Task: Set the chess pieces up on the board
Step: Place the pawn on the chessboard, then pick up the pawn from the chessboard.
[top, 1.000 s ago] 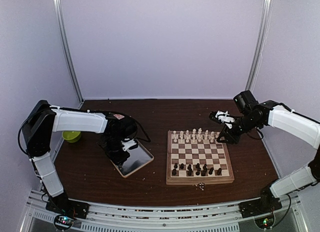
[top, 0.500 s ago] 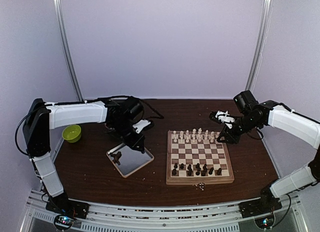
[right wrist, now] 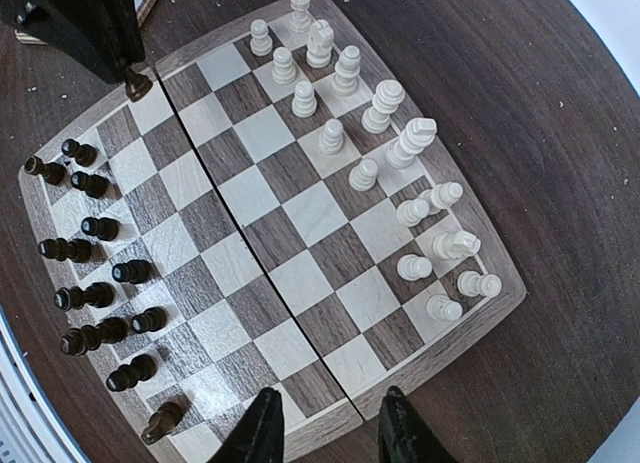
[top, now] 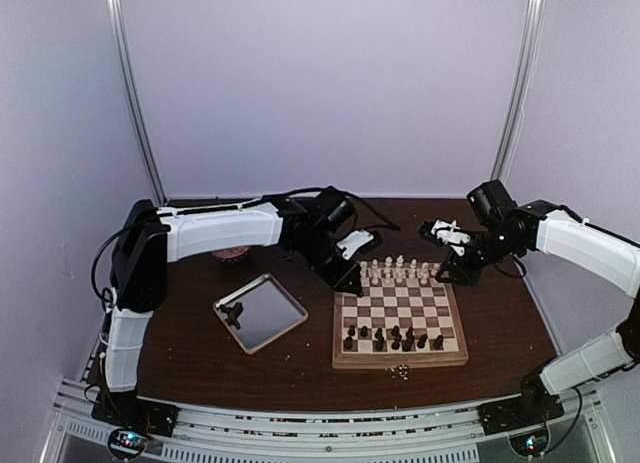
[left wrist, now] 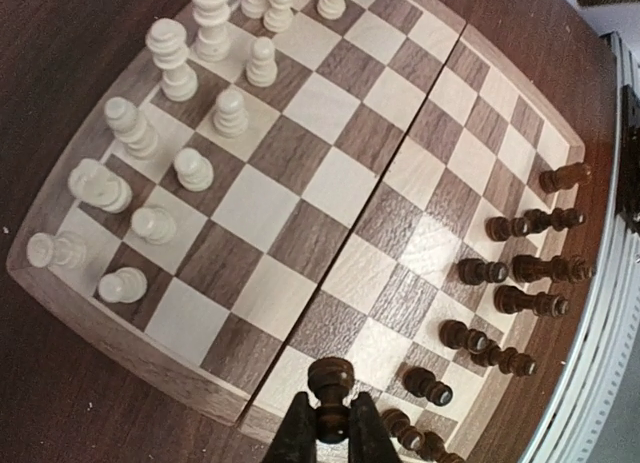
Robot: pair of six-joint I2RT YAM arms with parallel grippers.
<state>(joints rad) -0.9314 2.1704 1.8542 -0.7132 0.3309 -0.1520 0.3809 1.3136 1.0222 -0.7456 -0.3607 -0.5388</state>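
The board [top: 400, 361] lies right of centre on the dark table. Cream chess pieces [top: 395, 273] stand along its far rows and dark chess pieces [top: 392, 336] along its near rows. My left gripper [top: 352, 273] hangs over the board's far-left corner, shut on a dark piece [left wrist: 330, 383] whose wide base sticks out past the fingertips. In the left wrist view that piece sits above the board's edge [left wrist: 90, 313]. My right gripper [top: 445, 273] hovers at the far-right edge, open, with nothing between its fingers [right wrist: 262, 433].
A square silver tray [top: 262, 313] rests left of the board with a small dark thing [top: 233, 313] at its left corner. Tiny loose bits [top: 401, 371] lie in front of the board. Walls and metal posts close in the back and sides.
My left arm has swung from over the silver tray to the board's far-left corner, carrying the dark piece. The right arm has not moved.
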